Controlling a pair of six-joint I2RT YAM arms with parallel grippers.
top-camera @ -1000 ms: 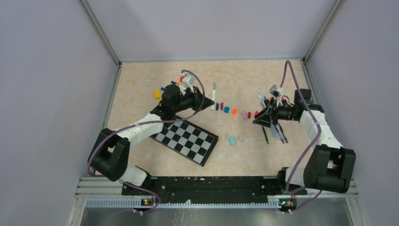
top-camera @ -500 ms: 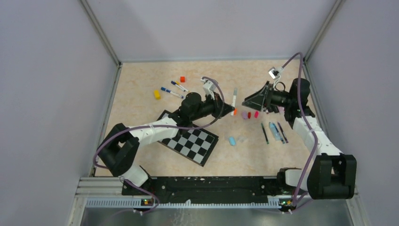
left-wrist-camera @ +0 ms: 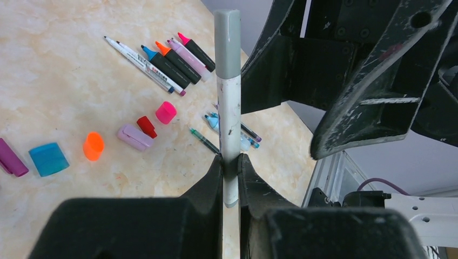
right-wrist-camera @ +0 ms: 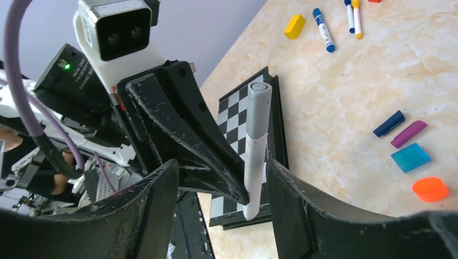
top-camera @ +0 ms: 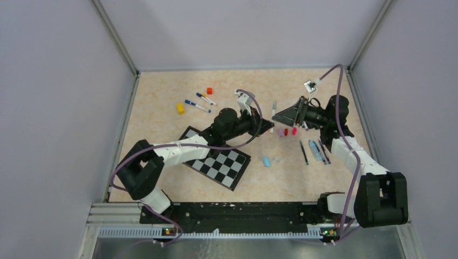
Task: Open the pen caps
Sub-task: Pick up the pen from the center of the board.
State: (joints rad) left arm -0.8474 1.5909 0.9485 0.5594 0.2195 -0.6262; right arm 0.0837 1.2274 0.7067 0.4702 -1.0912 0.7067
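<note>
My left gripper [left-wrist-camera: 230, 162] is shut on the lower end of a white pen [left-wrist-camera: 229, 113] and holds it upright above the table. Its grey pen cap [left-wrist-camera: 227, 43] is still on. My right gripper [right-wrist-camera: 221, 164] stands open close to the pen, with one of its fingers [left-wrist-camera: 372, 81] beside the cap and nothing gripped. From above, the pen [top-camera: 274, 107] sits between the two gripper tips. Loose caps lie below: orange [left-wrist-camera: 93, 145], lilac [left-wrist-camera: 134, 136], red [left-wrist-camera: 145, 125], pink [left-wrist-camera: 166, 112], teal [left-wrist-camera: 48, 158] and purple [left-wrist-camera: 11, 157].
A chessboard [top-camera: 219, 162] lies under the left arm. A yellow block [top-camera: 180, 108], an orange-red cube [top-camera: 209, 90] and capped markers [top-camera: 197, 102] lie at the back left. Uncapped markers [left-wrist-camera: 167, 59] and thin pens [top-camera: 316, 151] lie at the right. A light-blue cap [top-camera: 266, 161] rests mid-table.
The left arm has carried the pen rightward towards the middle. The right gripper has risen higher above the table, widened its jaws and swung in towards the pen's capped end.
</note>
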